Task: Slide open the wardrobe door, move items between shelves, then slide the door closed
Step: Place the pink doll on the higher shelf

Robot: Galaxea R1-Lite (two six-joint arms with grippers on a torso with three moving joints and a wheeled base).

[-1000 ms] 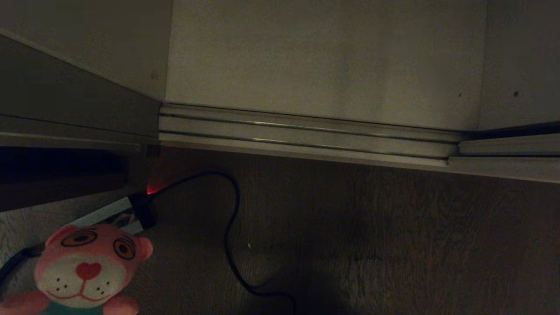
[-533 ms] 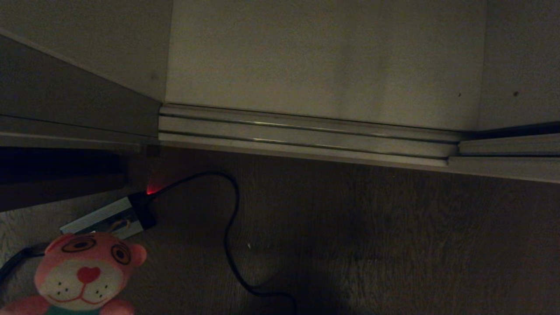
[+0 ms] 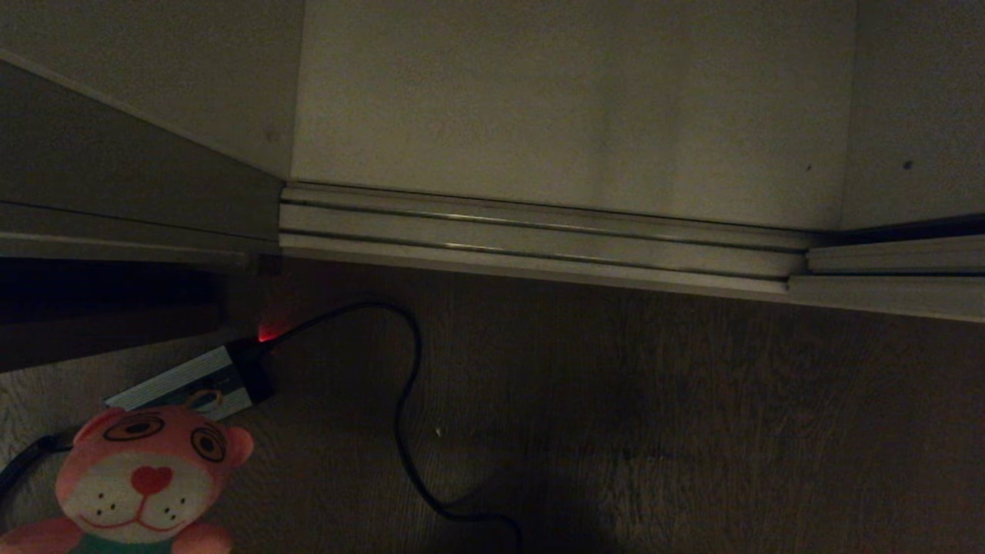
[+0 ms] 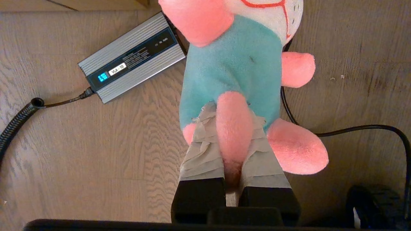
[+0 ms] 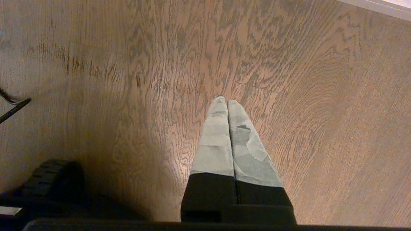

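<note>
The pink plush toy [image 3: 142,485], its leg pinched in the left gripper [image 4: 234,128], has sunk slightly lower, still unshelved, while the right gripper [image 5: 227,104] hangs pressed together over bare floor [image 5: 128,64].

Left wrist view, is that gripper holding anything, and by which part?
Yes: the left gripper holds the pink plush toy, its fingers pinched on one pink leg, above the wood floor.
</note>
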